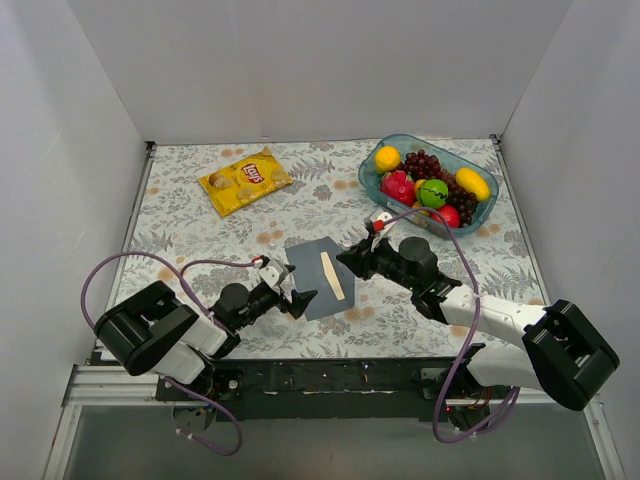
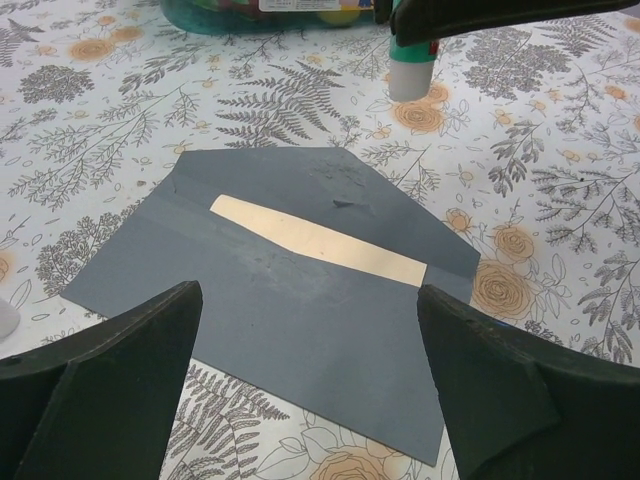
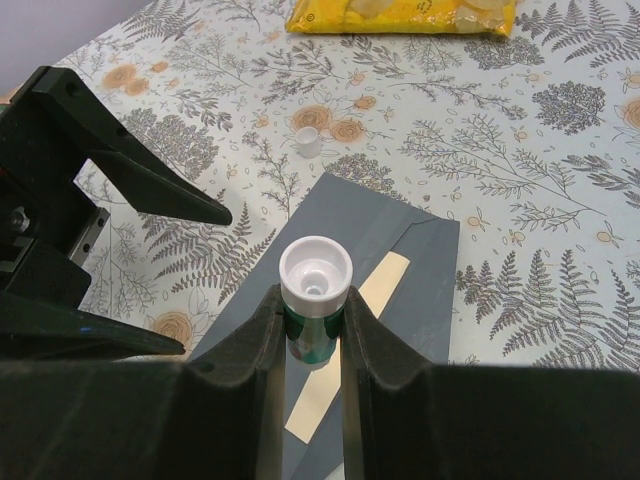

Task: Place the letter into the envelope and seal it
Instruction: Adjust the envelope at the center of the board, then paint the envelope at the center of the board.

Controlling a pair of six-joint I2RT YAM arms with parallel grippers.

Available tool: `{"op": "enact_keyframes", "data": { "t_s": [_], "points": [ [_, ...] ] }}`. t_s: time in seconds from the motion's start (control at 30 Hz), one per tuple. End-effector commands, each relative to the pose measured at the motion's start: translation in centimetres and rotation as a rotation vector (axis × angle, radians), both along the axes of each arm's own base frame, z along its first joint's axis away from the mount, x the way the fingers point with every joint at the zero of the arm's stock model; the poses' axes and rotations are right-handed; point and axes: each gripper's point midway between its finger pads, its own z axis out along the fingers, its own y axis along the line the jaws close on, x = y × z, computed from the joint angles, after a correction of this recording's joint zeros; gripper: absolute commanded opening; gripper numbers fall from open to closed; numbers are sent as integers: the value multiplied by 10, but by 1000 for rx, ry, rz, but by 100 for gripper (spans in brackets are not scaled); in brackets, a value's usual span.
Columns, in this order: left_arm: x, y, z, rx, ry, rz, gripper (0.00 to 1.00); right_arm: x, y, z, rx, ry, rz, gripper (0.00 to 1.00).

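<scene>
Status for you, all places given from the envelope (image 1: 312,262).

- Envelope lies flat on the floral tablecloth (image 1: 200,230) between the two arms, with the pointed flap open and flat.
- Letter (image 1: 332,275) is in the pocket. You see only a narrow cream strip between the pocket edge and the flap fold; the rest is hidden under the grey paper, so I can't tell how far in it sits.
- Left gripper (image 1: 297,297) is at the envelope's near-left edge with its jaws spread wide and nothing between them. In the left wrist view the envelope shows through the gap.
- Right gripper (image 1: 352,258) is at the envelope's right edge, clamped on a green glue stick (image 3: 315,290). In the left wrist view the stick's white end points down just beyond the flap. I can't tell whether it touches the cloth. The arm cuts off its top.
- A small white cap (image 3: 308,143) sits on the cloth just off the envelope's corner. It is small but visible from above.
- Crisp bag (image 1: 245,180) is well behind the envelope on the left, cut off at the top of the right wrist view.
- Fruit bowl (image 1: 450,152) is behind on the right. In the left wrist view only its bottom edge shows.
</scene>
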Motion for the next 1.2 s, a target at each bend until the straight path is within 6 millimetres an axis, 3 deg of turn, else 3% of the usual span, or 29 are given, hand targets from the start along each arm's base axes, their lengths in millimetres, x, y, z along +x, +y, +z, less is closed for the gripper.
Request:
{"op": "enact_keyframes", "data": {
  "t_s": [0.0,0.23,0.5,1.0,1.17],
  "points": [
    [13,7,4,19,-54,62,89,4,0,13,41,-32,-4,1],
    [21,9,-14,51,-20,100,93,7,2,11,43,-25,0,1],
    [27,2,-12,42,-59,87,94,13,3,5,39,-2,-2,1],
    [21,-6,-46,214,-67,84,93,31,22,2,28,-12,21,1],
    [16,-4,-46,183,-50,100,93,34,25,2,29,-14,24,1]
  ]
}}
